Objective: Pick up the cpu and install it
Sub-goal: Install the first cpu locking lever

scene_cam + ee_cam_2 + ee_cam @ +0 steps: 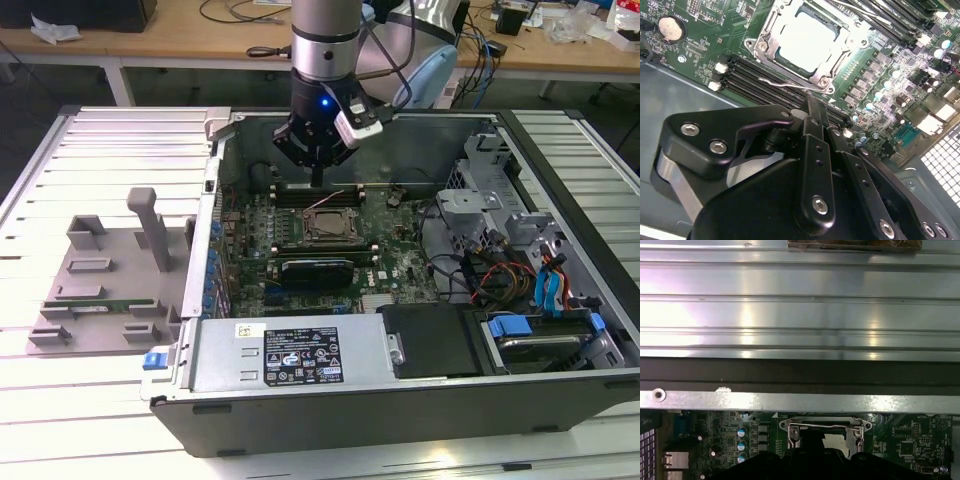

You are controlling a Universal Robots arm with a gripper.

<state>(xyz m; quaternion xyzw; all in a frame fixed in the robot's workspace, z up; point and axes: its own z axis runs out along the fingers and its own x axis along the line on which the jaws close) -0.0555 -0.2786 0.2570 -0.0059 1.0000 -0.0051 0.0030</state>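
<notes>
Black metal linkage and bolted finger arms of the gripper point(816, 107) fill the foreground of the second wrist view, and its two fingers look pressed together with nothing between them. Beyond the tips, the cpu point(807, 37), a small flat square chip with a pale shiny top, lies inside the silver metal socket frame point(765, 47) on the green motherboard point(705, 40), apart from the gripper. My worry is the thin wire retention lever point(790, 84) and the black memory slots point(755, 80) lying between fingertips and socket: I judge that a careless descent could snag the lever or scrape the slots, and any push on a chip not lying flat could bend the contacts beneath. Whether it sits flat I cannot tell. From the exterior view I get the gripper point(318, 180) poised over the far part of the open black computer case point(400, 400), and a grey plastic parts tray point(90, 265) on that view's left. From the first wrist view I get the ribbed metal tabletop point(800, 310) outside the case.
</notes>
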